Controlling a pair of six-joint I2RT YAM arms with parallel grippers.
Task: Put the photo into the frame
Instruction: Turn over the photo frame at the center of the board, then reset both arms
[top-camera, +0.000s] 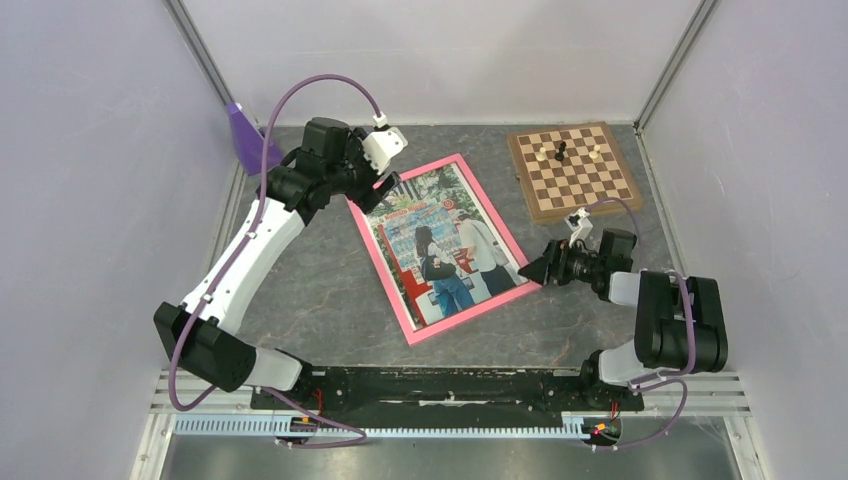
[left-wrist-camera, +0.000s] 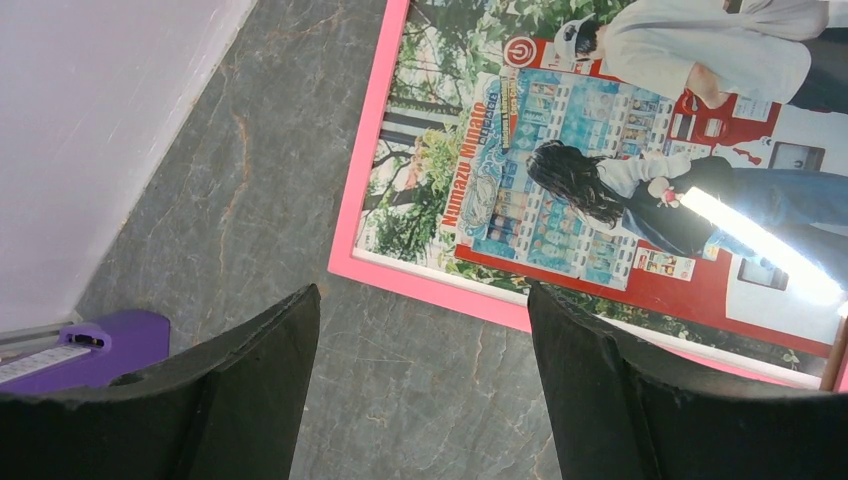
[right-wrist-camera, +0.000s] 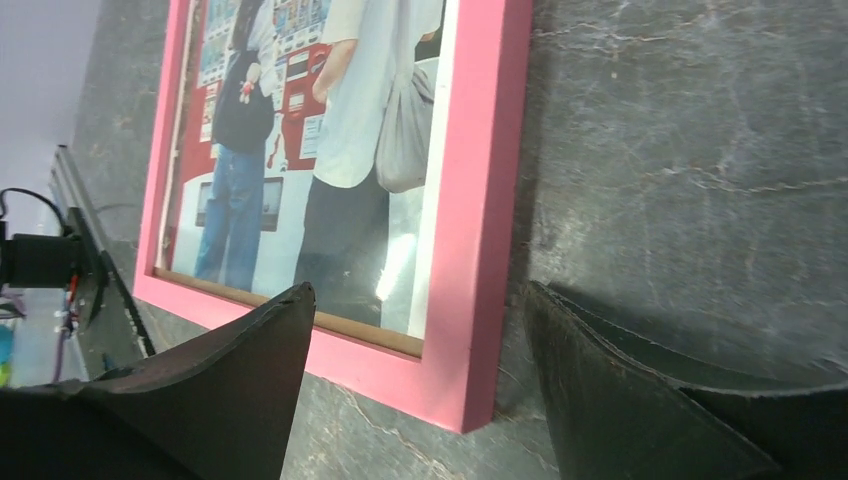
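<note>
PHOTO: the photo (left-wrist-camera: 560, 170) lay inside the frame (right-wrist-camera: 480, 200), pink face up on the table (top-camera: 300, 300) | TOOLS: left gripper (left-wrist-camera: 422, 295) and right gripper (right-wrist-camera: 418, 290) gaped wide, both empty, at 2 opposite corners | ACTION: you needed to check the brown strip (right-wrist-camera: 370, 335) along 1 edge, likely unseated.

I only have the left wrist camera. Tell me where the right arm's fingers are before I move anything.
Observer: The right gripper is open, and in its own wrist view the near right corner of the frame lies between its fingers.
Operator: Report what else sits on that side.
Observer: A chessboard carrying a few pieces lies at the far right, apart from the frame.
Operator: Describe the photo's near edge.
Observer: In the right wrist view, a thin brown strip shows between the photo and the frame's pink bottom edge.
</note>
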